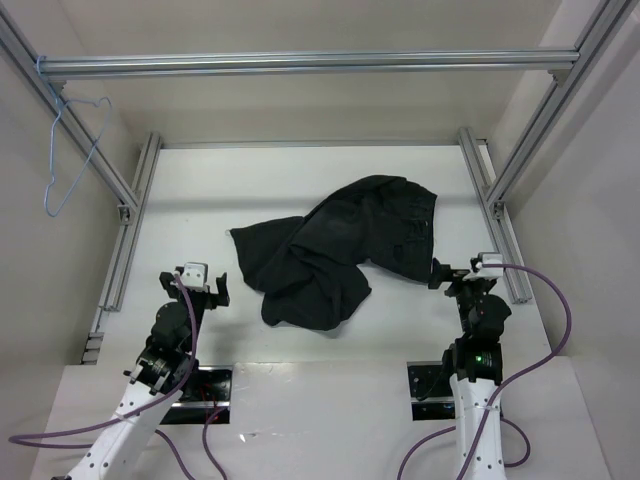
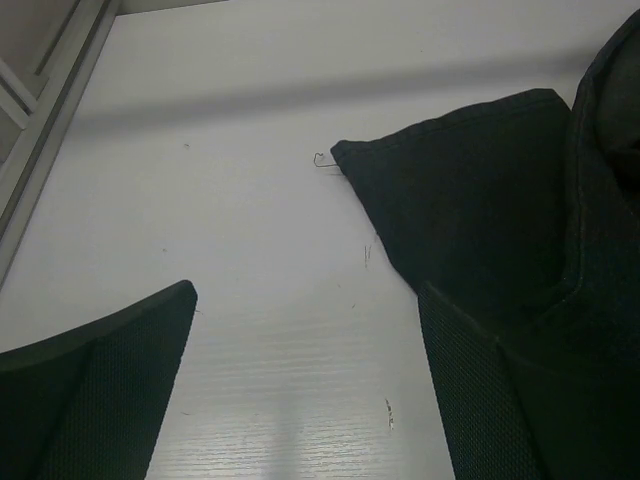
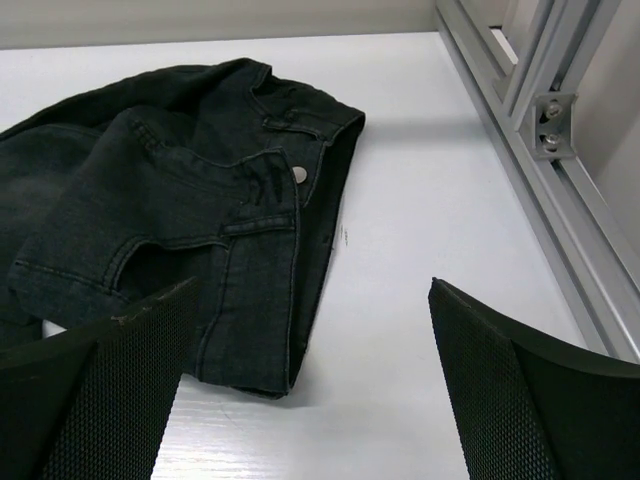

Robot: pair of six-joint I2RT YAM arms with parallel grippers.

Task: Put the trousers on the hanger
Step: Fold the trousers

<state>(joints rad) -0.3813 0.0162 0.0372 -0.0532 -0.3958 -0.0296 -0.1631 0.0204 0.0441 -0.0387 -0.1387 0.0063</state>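
— Where do we find the trousers point(image 1: 340, 250)?
— Crumpled in a dark heap in the middle of our counter point(image 1: 290, 175). A hemmed corner points toward our left arm, and the waistband with its metal button point(image 3: 297, 175) lies toward our right.
— And the hanger point(image 1: 52, 160)?
— Up on the slanting frame bar point(image 1: 20, 52) at the far left, above the counter and well apart from the cloth.
— Our claws?
— Our left claw point(image 1: 195, 288) is spread apart, holding nothing, near that hemmed corner. Our right claw point(image 1: 455, 278) is spread wide too and is empty, just beside the waistband.
— What crowds us?
— The right rail point(image 1: 497, 215) runs close beside our right claw. The left rail point(image 1: 130, 225) lies between our left claw and the hanger's side.
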